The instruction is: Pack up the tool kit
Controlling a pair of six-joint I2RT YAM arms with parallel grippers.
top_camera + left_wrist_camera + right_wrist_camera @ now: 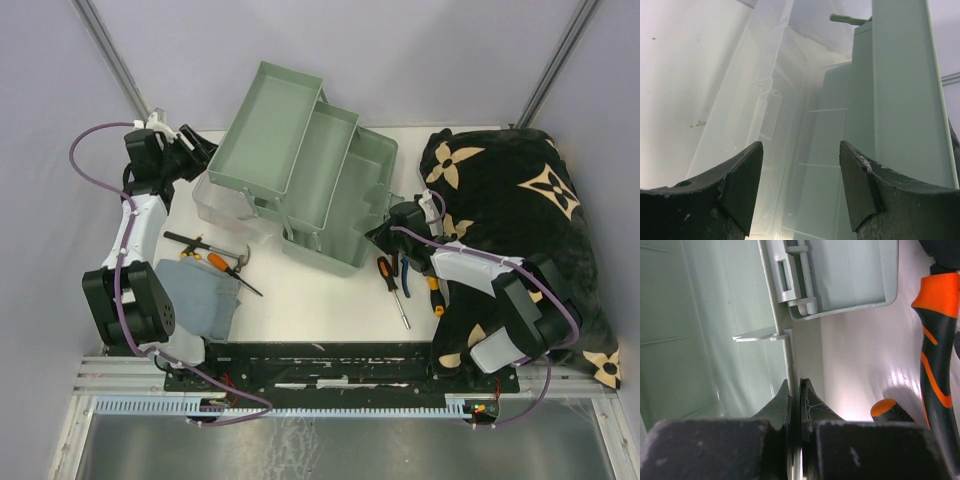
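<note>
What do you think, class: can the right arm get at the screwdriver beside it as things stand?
Probably not yet: the right gripper is shut on the toolbox wall and must let go first. The screwdriver itself lies uncovered on the table close by.

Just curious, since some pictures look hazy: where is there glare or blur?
Left wrist view: the translucent lid is washed out. Right wrist view: glare on the table beside the orange-black handle. Top view: evenly lit, sharp, soft shadows.

We see a robotics lab cell: a white table, plain pale walls on the far side, metal struts in both far corners
</note>
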